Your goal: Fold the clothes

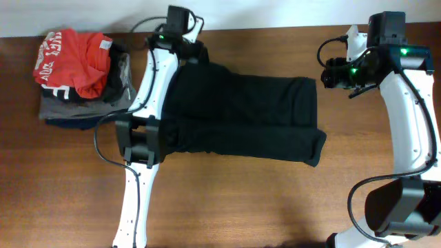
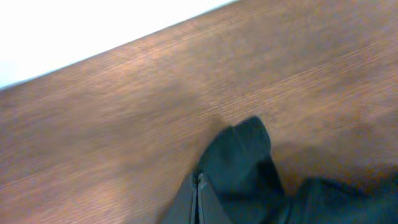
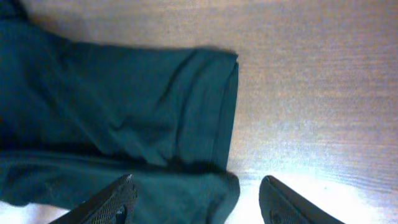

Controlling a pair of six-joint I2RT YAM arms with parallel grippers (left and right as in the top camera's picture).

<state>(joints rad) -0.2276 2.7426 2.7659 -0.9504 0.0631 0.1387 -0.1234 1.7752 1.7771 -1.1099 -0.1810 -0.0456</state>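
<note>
A black garment lies spread across the middle of the wooden table, folded lengthwise. My left gripper is at its far left corner. In the left wrist view its fingers are pressed together on a raised bit of the black cloth. My right gripper hovers open just past the garment's right end. In the right wrist view its fingers straddle the garment's near right corner without touching it.
A stack of folded clothes with a red shirt on top sits at the far left. The table's back edge meets a white wall. Bare wood lies in front of the garment.
</note>
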